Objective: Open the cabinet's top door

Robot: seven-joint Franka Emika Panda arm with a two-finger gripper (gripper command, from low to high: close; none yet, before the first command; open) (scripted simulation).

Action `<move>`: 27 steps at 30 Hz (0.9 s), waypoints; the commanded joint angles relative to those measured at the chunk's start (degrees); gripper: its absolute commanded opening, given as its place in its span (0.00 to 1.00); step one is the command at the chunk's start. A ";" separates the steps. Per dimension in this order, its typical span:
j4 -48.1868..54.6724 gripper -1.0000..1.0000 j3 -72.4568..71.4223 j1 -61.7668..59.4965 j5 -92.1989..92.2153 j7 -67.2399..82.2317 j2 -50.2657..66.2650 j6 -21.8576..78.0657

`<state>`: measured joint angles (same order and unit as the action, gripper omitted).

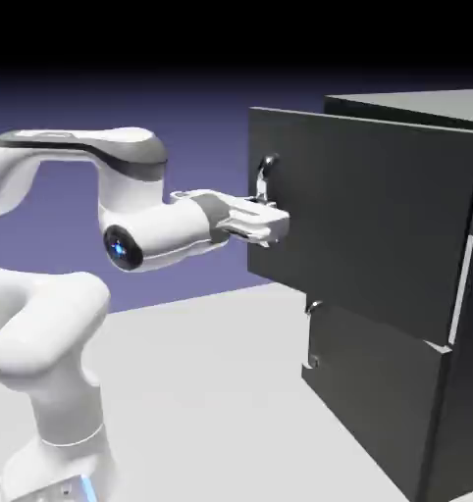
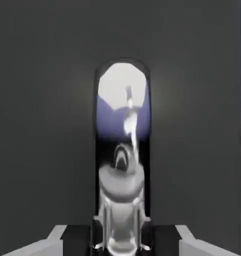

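Arm point(image 1: 132, 157) is bent at the elbow, with the hand roughly level and reaching to the handle point(image 1: 266, 175). Gripper point(image 1: 272, 225) is narrow, fingers either side of the handle and closed on its lower part. The top door point(image 1: 368, 211) is behind the handle, partly swung out from the cabinet point(image 1: 417, 105); lower panel point(image 1: 373, 387) sits below the handle.

Top door point(image 1: 368, 211) slightly ajar, dark grey

White arm point(image 1: 69, 328), glowing blue light point(image 1: 119, 249)
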<state>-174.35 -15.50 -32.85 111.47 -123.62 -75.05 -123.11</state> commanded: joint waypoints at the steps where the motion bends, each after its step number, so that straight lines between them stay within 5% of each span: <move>1: -0.39 0.00 2.07 -0.28 -2.40 -0.19 -0.31 1.59; 15: 2.92 0.00 31.15 -5.57 -34.14 2.80 7.31 24.21; 27: 22.00 0.00 55.63 3.13 -56.94 11.48 30.09 47.63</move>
<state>-152.35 40.12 -29.72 54.57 -112.15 -44.95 -75.54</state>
